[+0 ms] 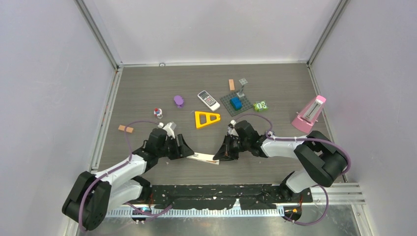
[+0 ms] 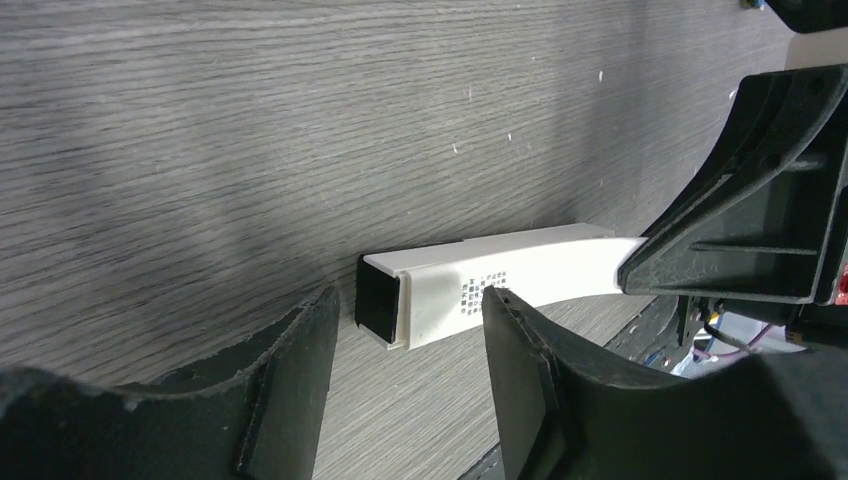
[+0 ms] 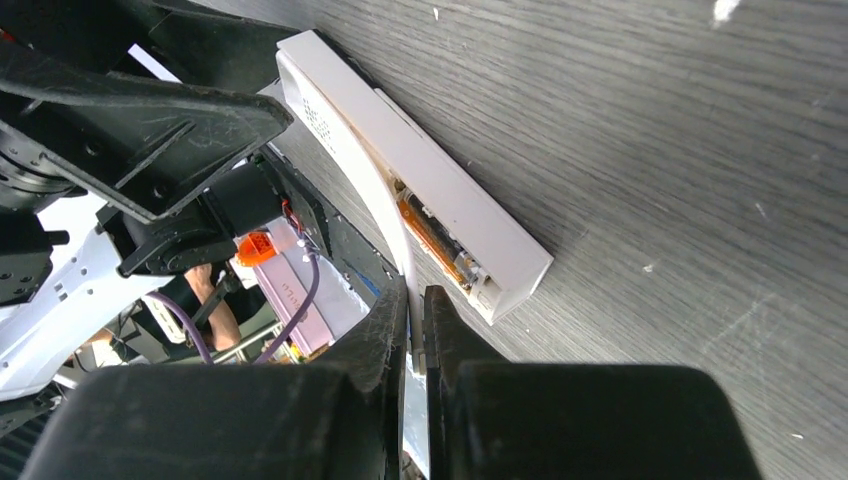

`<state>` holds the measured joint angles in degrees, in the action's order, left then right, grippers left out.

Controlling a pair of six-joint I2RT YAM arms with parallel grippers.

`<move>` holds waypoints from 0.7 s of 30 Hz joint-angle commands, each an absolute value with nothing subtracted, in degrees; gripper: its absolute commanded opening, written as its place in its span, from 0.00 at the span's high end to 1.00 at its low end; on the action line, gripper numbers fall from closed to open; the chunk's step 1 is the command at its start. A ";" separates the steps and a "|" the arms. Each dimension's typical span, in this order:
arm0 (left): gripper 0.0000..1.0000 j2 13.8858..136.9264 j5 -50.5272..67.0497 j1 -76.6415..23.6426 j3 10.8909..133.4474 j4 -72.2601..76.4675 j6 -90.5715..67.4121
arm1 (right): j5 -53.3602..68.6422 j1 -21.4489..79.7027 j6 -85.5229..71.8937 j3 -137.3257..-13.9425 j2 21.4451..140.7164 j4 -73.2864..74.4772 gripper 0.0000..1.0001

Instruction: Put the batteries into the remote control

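Note:
The white remote control (image 1: 205, 158) lies on the table between my two grippers. My left gripper (image 1: 189, 151) is open, and in the left wrist view its fingers (image 2: 300, 350) stand on either side of the remote's dark end (image 2: 400, 300) without touching it. My right gripper (image 1: 220, 155) is shut on the remote's thin white cover (image 3: 398, 250), which curves up off the body (image 3: 440, 190). The open compartment shows an orange-brown cylinder (image 3: 432, 235). A slim dark battery shows beside it.
Behind the arms are a yellow triangle (image 1: 206, 119), a white keypad handset (image 1: 208, 100), a purple piece (image 1: 178, 101), a grey baseplate (image 1: 229, 104) with a blue brick, a small orange stick (image 1: 231, 84), a green item (image 1: 260, 105), and a pink metronome (image 1: 309, 114) at right.

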<state>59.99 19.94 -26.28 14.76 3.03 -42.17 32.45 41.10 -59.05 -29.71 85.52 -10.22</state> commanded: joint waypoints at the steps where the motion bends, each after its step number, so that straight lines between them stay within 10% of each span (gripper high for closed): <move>1: 0.41 61.11 17.00 -26.85 13.88 -1.50 -38.27 | 26.38 41.29 -60.06 -29.40 85.65 0.44 0.91; 21: 0.51 67.20 13.03 -32.57 17.04 -7.38 -37.95 | 24.01 41.75 -64.47 -28.52 86.22 4.37 0.89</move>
